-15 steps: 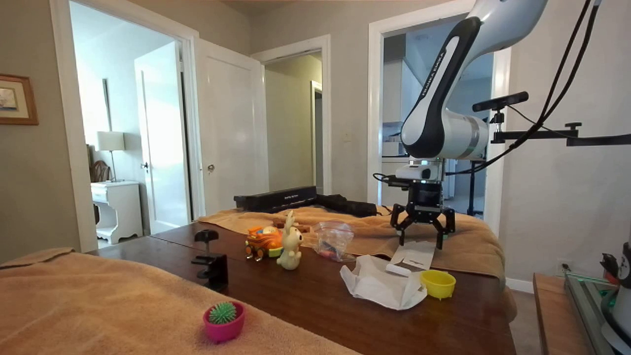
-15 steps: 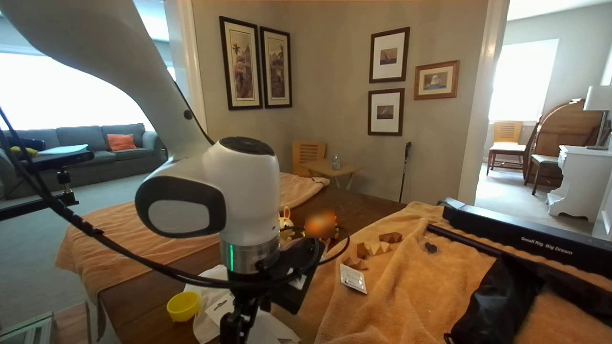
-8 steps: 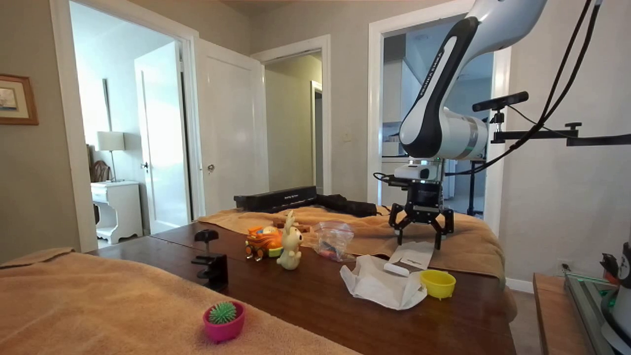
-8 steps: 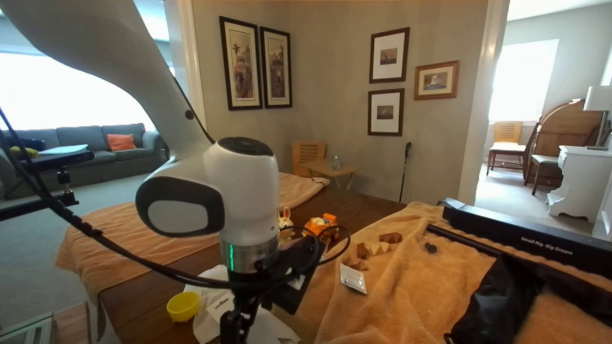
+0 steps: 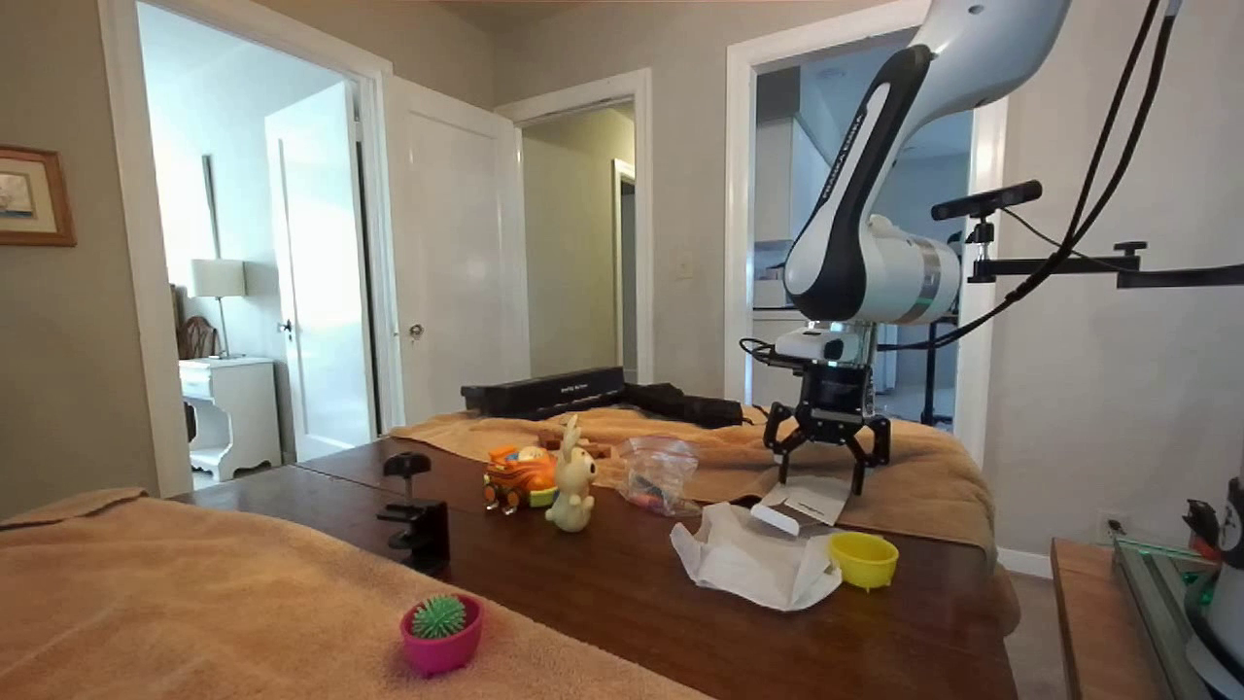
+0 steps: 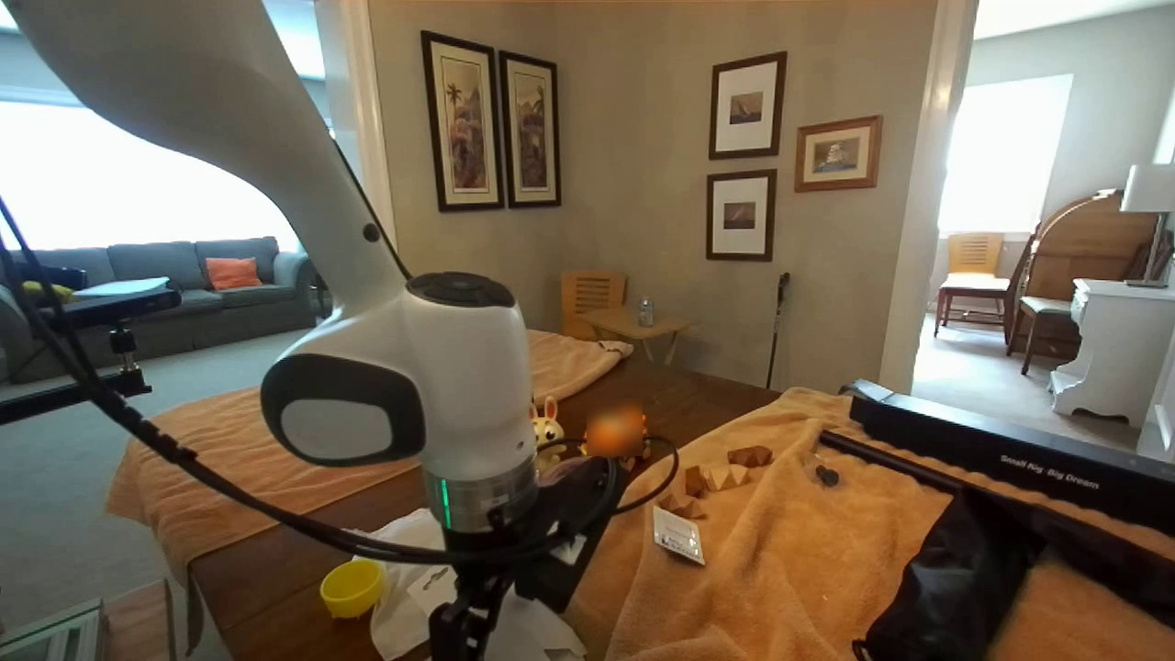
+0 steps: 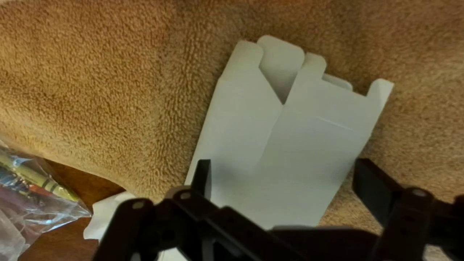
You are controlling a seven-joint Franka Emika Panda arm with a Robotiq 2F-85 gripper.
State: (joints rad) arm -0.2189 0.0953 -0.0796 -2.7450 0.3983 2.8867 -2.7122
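Note:
My gripper [image 5: 819,482] points down over a flattened white carton [image 5: 814,499] lying on the tan towel. In the wrist view the gripper [image 7: 283,172] stands wide open, with the carton [image 7: 290,145] spanning the gap between its fingers. The left finger [image 7: 201,177] overlaps the carton's surface, while the right one is just past its edge over the towel. Whether the fingertips touch the carton I cannot tell. Beside it lie crumpled white paper [image 5: 748,574] and a yellow cup [image 5: 864,561]. In an exterior view the fingertips drop below the frame.
A clear bag [image 5: 658,474] of colored items, a rabbit figure [image 5: 573,491] and an orange toy vehicle [image 5: 522,476] stand along the table. Closer are a black clamp [image 5: 418,525] and a pink pot [image 5: 442,642] with a green spiky ball. A black box [image 5: 544,392] lies behind.
The gripper has shifted slightly left and lower in an exterior view, its jaws still apart. The carton has slid a little the same way, and its near flap now looks tilted.

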